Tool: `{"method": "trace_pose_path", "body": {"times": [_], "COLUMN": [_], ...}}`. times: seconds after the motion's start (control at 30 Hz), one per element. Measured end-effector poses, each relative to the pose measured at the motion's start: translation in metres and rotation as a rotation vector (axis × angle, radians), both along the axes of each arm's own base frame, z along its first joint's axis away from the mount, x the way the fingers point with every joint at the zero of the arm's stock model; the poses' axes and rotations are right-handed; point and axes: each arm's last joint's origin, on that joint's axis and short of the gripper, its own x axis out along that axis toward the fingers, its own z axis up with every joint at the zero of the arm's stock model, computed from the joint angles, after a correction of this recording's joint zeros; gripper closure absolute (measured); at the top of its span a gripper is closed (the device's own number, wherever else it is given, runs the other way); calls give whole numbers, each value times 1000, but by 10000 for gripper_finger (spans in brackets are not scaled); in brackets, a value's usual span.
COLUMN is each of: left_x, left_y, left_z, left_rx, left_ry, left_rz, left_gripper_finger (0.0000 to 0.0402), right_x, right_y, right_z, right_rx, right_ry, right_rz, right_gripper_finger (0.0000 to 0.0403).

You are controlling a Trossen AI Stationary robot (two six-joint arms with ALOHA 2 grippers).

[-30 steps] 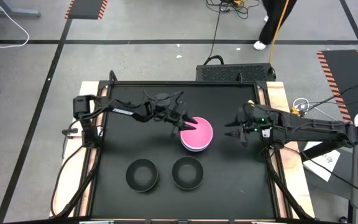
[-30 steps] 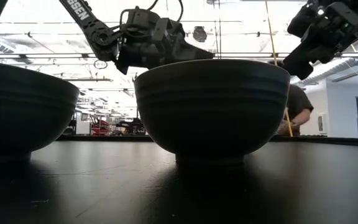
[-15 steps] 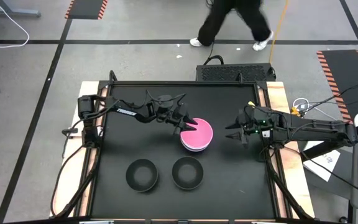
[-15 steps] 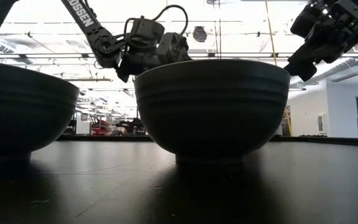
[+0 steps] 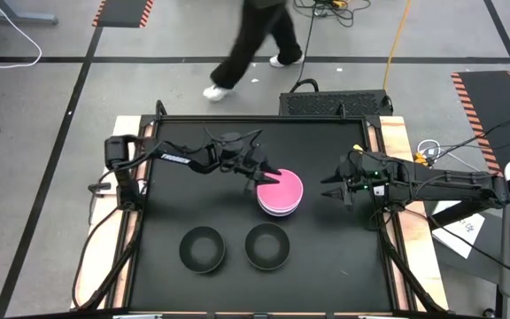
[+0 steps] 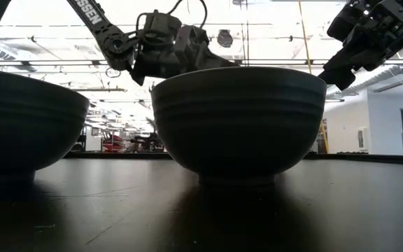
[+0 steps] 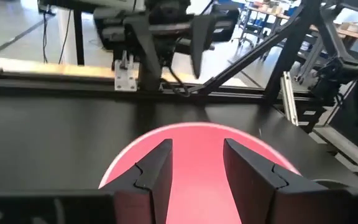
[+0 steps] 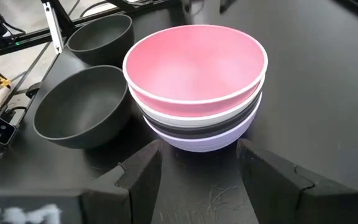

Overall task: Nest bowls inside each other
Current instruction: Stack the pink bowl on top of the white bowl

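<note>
While the pink bowl (image 5: 281, 188) tops a stack of white, black and lavender bowls (image 8: 199, 118) mid-table, the left gripper (image 5: 261, 178) hovers over its left rim, fingers apart and empty. Right of the stack, the right gripper (image 5: 333, 188) waits with fingers apart. Two black bowls (image 5: 202, 248) sit nearer, side by side.

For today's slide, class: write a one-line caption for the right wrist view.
Open right claw faces a pink bowl nested atop white, black and lavender bowls, two black bowls beside.
</note>
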Motion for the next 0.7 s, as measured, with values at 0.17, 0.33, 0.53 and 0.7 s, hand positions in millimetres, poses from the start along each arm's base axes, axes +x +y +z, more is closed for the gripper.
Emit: {"method": "trace_pose_path", "body": {"times": [0.17,0.33,0.53,0.7], "left_x": [-13,-40,-87,-115], "left_y": [-5,-18,-31,-37], "left_z": [22,50,65,56], "left_rx": [90,187,218,196], "left_ry": [8,-80,-154,-153], "left_rz": [-42,-121,-123,-48], "left_gripper_finger": [256,256,256,256], "right_x": [1,9,12,24], "right_y": [0,-2,-2,4], "right_z": [0,-16,-35,-29], "right_rx": [-26,-75,-47,-75], "right_ry": [-21,-227,-264,-262], "right_rz": [11,12,2,48], "right_gripper_finger": [204,204,204,204]}}
